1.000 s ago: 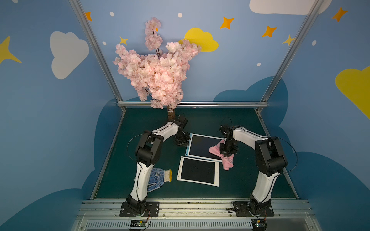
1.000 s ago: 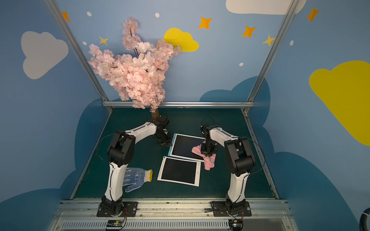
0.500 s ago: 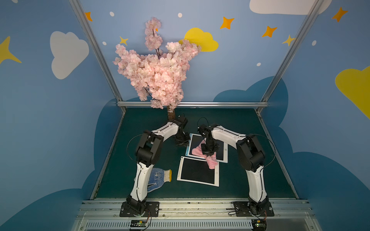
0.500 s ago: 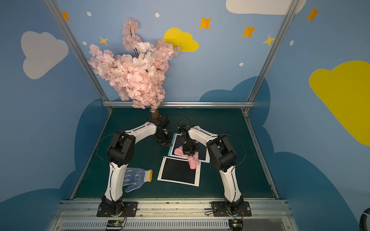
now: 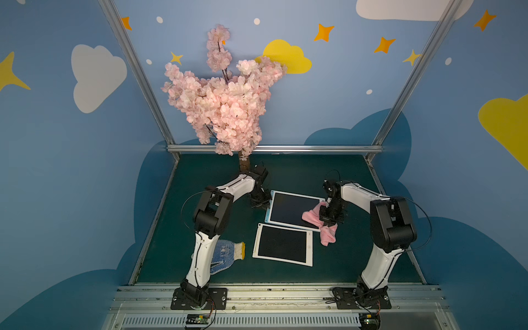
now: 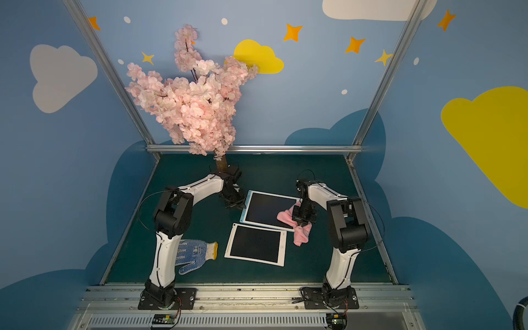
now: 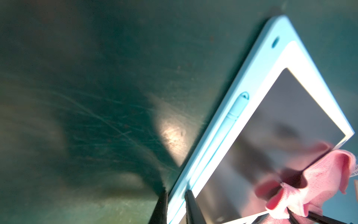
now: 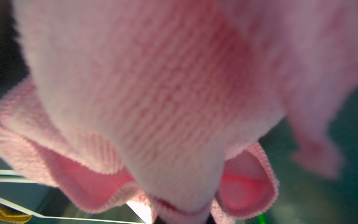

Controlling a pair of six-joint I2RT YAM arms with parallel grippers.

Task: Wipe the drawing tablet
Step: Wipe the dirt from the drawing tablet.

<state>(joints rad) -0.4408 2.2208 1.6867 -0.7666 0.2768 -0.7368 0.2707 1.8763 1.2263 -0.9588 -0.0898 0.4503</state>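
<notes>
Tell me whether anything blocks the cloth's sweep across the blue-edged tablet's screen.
Nothing visible does. The right gripper holds the pink cloth at one side of the blue-edged tablet, and its dark screen is bare up to the opposite edge, where the left gripper rests part open at the frame.

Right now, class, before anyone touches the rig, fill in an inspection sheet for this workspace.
Surface: green tabletop, scuffed.
Job's things: pink cloth lies over the blue-framed tablet at the corner nearest the right arm.
Clutter: white-framed tablet, work glove.
Grippers: left gripper part open at the blue-framed tablet's edge; right gripper shut on the pink cloth.
Cables: a black cable loops beside each arm.
Surroundings: blossom tree, painted blue walls.
</notes>
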